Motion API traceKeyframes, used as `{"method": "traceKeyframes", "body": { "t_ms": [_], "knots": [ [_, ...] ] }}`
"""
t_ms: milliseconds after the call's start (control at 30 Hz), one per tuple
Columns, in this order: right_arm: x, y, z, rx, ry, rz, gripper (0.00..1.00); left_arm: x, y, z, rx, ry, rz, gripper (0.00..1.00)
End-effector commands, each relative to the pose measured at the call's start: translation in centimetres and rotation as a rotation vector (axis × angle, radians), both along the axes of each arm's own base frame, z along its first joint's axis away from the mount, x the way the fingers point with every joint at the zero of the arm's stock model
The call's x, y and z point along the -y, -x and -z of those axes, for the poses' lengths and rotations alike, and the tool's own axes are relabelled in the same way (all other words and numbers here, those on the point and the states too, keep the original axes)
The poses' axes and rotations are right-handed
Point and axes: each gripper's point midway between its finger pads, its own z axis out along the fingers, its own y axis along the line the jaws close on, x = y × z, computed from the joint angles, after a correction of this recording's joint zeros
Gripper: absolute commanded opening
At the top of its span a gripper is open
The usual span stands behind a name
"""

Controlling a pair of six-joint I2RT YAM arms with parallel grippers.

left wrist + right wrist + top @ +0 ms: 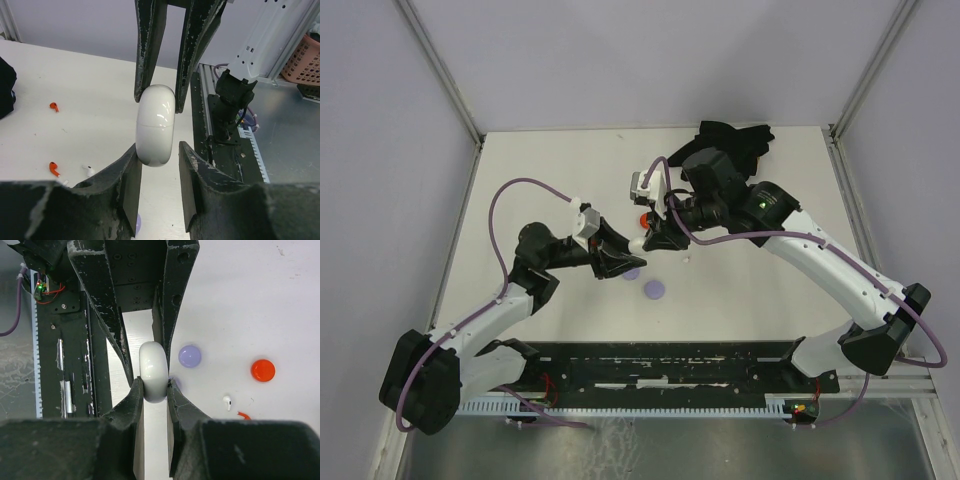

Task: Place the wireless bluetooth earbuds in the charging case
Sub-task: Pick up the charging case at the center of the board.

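Grips the single white charging case (153, 365) in the right gripper (154, 386), both fingers pressed flat against its sides. Holds it over the table (560, 170), lid closed, long axis pointing toward the other arm.

Brackets the far end of that case with the left gripper (158, 149), one finger seemingly touching the shell and the other just off it. Cannot tell whether squeezing or merely standing around it.

Further out, in the right wrist view:
- One white earbud (227, 401) and one red earbud (243, 415), loose on the table just beside each other and apart from the case.
- One red disc (263, 370) near them.
- One whole lavender disc (190, 356) close to the case, plus a sliver of a second one tucked against the right finger.

In the left wrist view:
- Two red earbuds (53, 106), well apart from each other.
- One white earbud next to the nearer red one.
- Possibly another small white piece at the finger's edge, too hidden to call.

From above:
- Two lavender discs close together by the left gripper.
- One red disc beside the right gripper.
- One black bundle (735, 140) at the far edge of the table.
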Motion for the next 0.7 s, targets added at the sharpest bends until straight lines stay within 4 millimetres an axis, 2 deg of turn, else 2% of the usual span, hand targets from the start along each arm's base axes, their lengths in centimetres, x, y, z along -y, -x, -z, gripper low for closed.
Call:
{"method": "traceKeyframes", "body": {
  "t_ms": [0, 667],
  "knots": [
    [-0.74, 0.04, -1.57, 0.036, -0.049, -0.019, 0.04, 0.21, -0.12, -2.96, 0.100, 0.055, 0.008, 0.40],
    [-1.41, 0.21, -1.45, 0.027, -0.057, -0.031, 0.04, 0.13, 0.26, -3.89, 0.102, 0.085, 0.015, 0.37]
  ]
}}
